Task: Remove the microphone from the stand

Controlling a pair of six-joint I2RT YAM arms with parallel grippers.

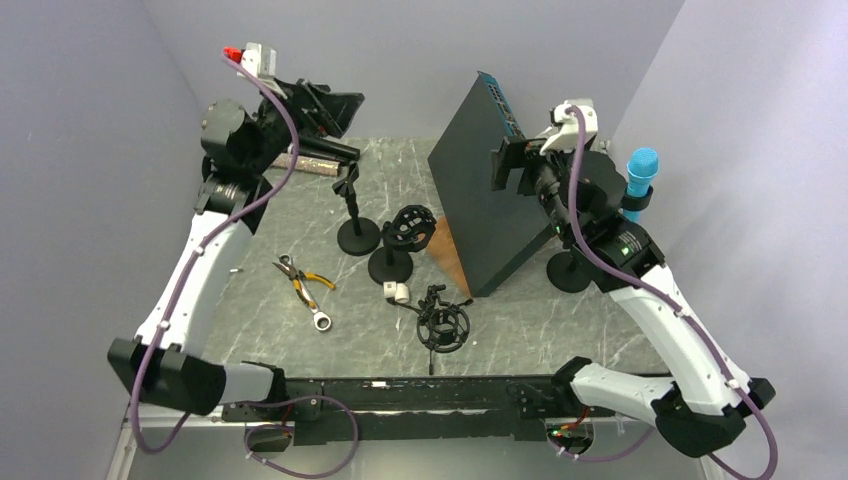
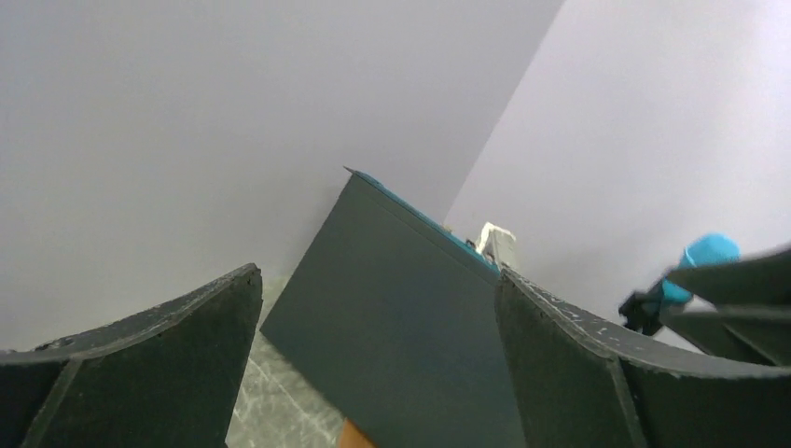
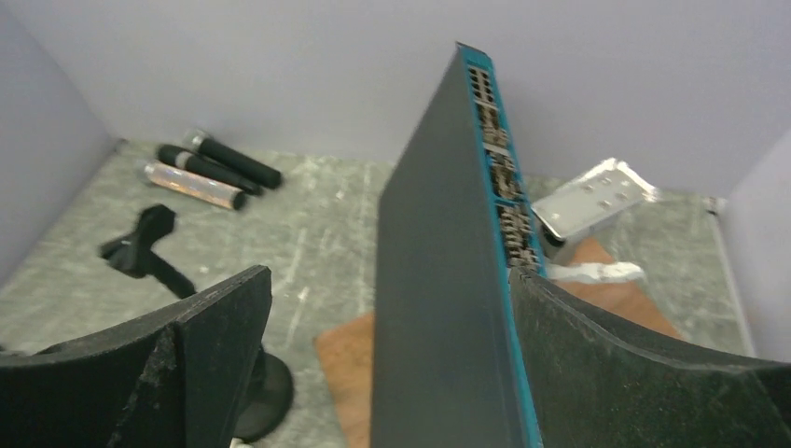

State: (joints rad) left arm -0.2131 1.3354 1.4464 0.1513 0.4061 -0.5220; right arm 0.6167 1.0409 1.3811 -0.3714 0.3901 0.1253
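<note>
A blue-headed microphone [image 1: 641, 172] stands upright in a black clip on a stand [image 1: 570, 271] at the right, behind my right arm. In the left wrist view its head [image 2: 709, 251] shows far right, partly hidden by a finger. My left gripper [image 1: 335, 110] [image 2: 378, 280] is open and empty, raised at the back left, far from it. My right gripper [image 1: 505, 165] [image 3: 390, 280] is open and raised left of the microphone. It faces the top edge of a leaning black panel [image 1: 490, 195] [image 3: 438, 308], which lies in line between its fingers.
An empty clip stand [image 1: 357, 235], a shock-mount stand [image 1: 405, 238] and a loose shock mount [image 1: 443, 325] sit mid-table. Pliers [image 1: 305, 280] and a wrench [image 1: 320, 318] lie front left. Spare microphones [image 3: 219, 161] lie at the back left. A metal bracket [image 3: 592, 198] lies behind the panel.
</note>
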